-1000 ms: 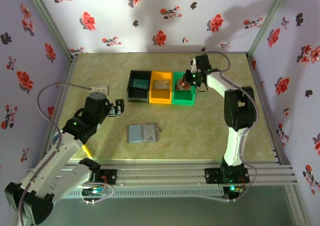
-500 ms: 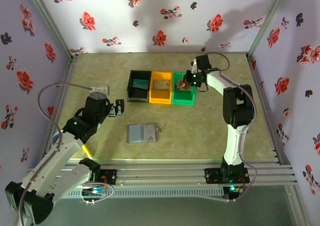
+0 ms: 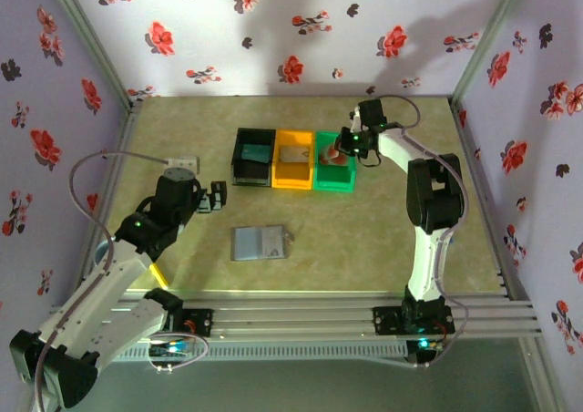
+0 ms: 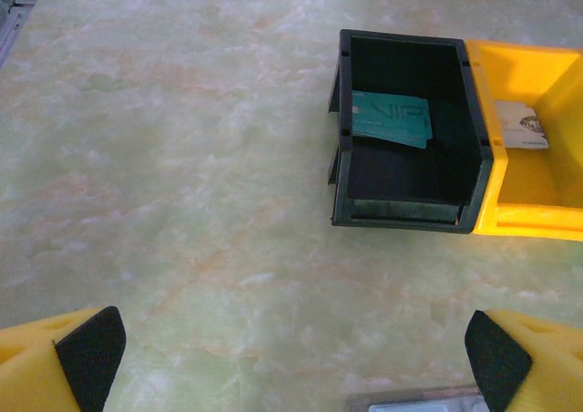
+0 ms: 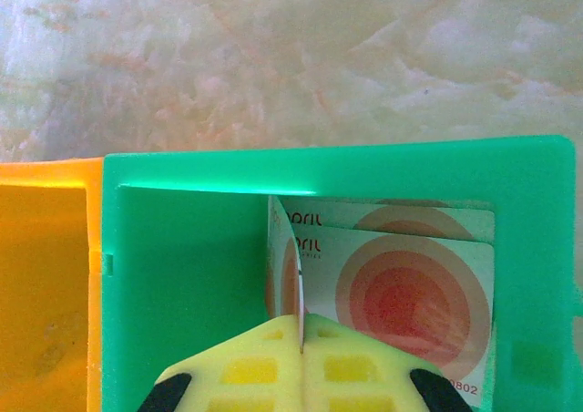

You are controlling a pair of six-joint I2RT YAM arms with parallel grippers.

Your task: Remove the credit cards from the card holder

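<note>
Grip on the upright card (image 5: 283, 275): the right gripper (image 5: 301, 344) is clenched on its near edge, yellow pads (image 5: 246, 371) pressed to both faces. The card stands almost edge-on inside the green bin (image 5: 182, 275) and bows slightly along its length. It likely handles as a light, springy sheet, stiff across its faces but easily flexed, with smooth plastic that could slide from a loose pinch. A hold across both faces close to one edge suits it best; a card lying flat offers little for a finger to get under.

A ringed card (image 5: 401, 293), pale with orange-red circles, lies flat on the bin floor just beside the upright one. The similar strip above it is another card, not a reflection.

A teal card (image 4: 392, 120) rests in the black bin (image 4: 405, 202), and a pale card (image 4: 521, 126) in the orange bin (image 4: 537, 221) touching it.

The card holder (image 3: 260, 243) lies flat on the table (image 3: 383, 239), well apart from the bins. The left gripper (image 4: 291, 362) hovers just beside it with its jaws spread wide and nothing between them.
</note>
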